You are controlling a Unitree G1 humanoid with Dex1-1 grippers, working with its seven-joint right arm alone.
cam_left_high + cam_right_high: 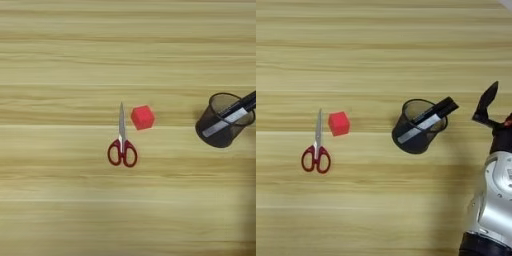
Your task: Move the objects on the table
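The worktop is seen as light yellowish wood grain in horizontal plank stripes, filling both views; the silver forearm is seen only at the right edge of the right eye view, well apart from every object; one black finger is shown pointing upward above it, the other being cut off by the picture's edge, but the jaws are spread wide. The black mesh pen cup is set right of the middle, leaning it seems toward the upper right; a black-and-silver marker is held in it, tilted up to the right, and no writing can be read on it. The red-handled scissors are laid flat at the left with silver blades pointing away and closed; the small red cube is placed just beside the blades, on their right, apart from the pen cup.
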